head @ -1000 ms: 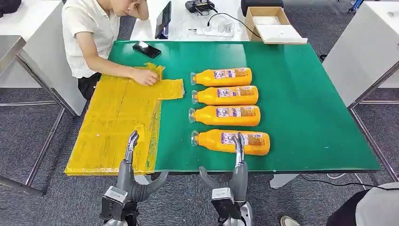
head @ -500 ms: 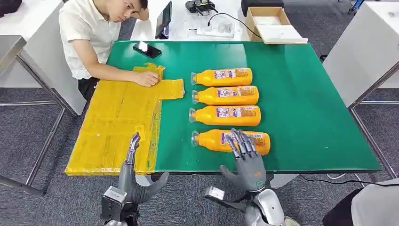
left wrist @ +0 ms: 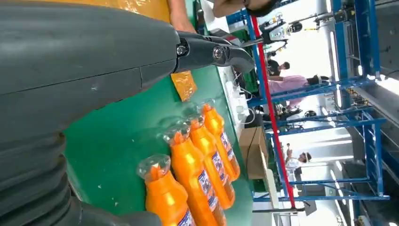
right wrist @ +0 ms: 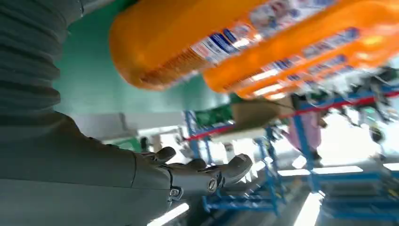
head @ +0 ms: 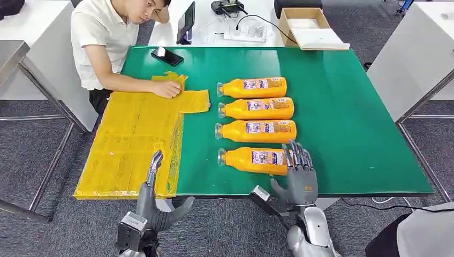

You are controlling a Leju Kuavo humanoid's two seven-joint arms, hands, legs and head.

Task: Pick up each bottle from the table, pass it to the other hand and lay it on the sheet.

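Right robot hand (head: 300, 179) stands at the near edge of the green table (head: 353, 118), palm down, fingers apart and pointing away from the robot, holding nothing. Its fingertips overlap the base end of the nearest orange bottle (head: 256, 160); whether they touch it cannot be told. The left robot hand (head: 152, 201) hangs just off the near edge, fingers straight and thumb out, empty, its fingertips over the near right corner of the yellow sheet (head: 134, 144).

Four orange bottles lie on their sides in a row running away from the robot, caps toward the sheet: the nearest one, then the second bottle (head: 257, 131), the third bottle (head: 258, 108) and the far bottle (head: 252, 87). Neighbours lie just beside each other with narrow green strips between. The nearest bottle is near the table's front edge.

The sheet covers the table's left side and overhangs the left and near edges; a flap (head: 194, 100) reaches toward the bottle caps. A strip of bare green separates sheet and caps. Right of the bottles the table is open green out to its right edge.

A person (head: 104, 37) sits at the far left corner, one hand (head: 167, 88) resting on the far end of the sheet. A phone (head: 166, 55) lies near the far edge.
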